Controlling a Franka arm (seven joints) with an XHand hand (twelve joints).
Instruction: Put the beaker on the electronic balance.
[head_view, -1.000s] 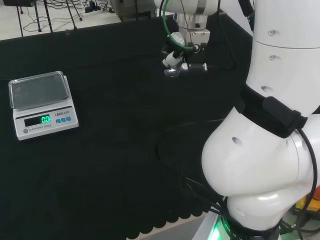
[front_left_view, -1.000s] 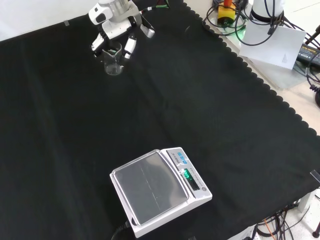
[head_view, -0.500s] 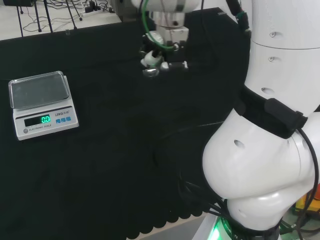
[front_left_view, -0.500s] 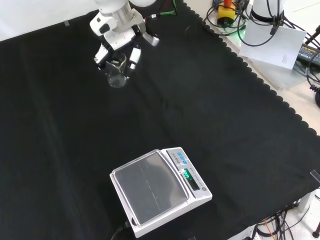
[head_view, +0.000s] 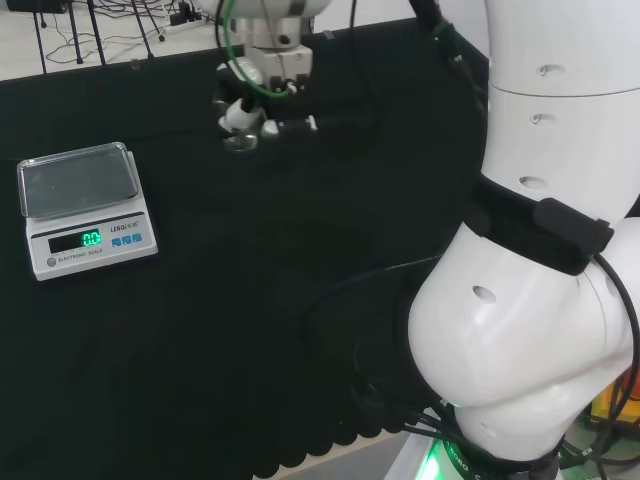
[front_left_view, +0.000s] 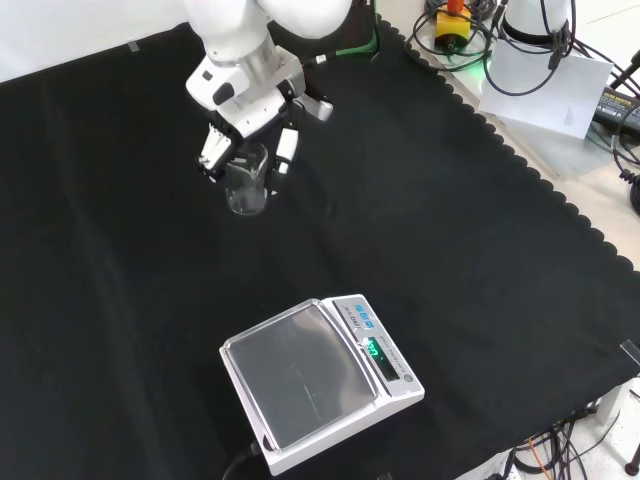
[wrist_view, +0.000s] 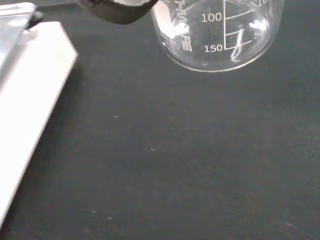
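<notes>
The hand (front_left_view: 246, 120) hangs above the black cloth with its fingers curled round a clear glass beaker (front_left_view: 246, 187), which it carries in the air. In the head view the hand (head_view: 252, 105) holds the beaker (head_view: 238, 142) to the right of the balance and a little beyond it. The electronic balance (front_left_view: 318, 381) is white with a steel pan (head_view: 76, 179) and a lit green display. Its pan is bare. In the wrist view the beaker (wrist_view: 217, 35) is close, with printed graduation marks, and the balance's white edge (wrist_view: 30, 100) shows beside it.
The arm's big white links (head_view: 540, 250) stand at the head view's right. Cables, a yellow device (front_left_view: 455, 25) and a white sheet (front_left_view: 545, 85) lie beyond the cloth's scalloped edge in the front view. Black cloth (front_left_view: 470, 230) lies open around the balance.
The hand has carried the beaker toward the balance: leftward in the head view, downward and nearer in the front view. The balance has not moved.
</notes>
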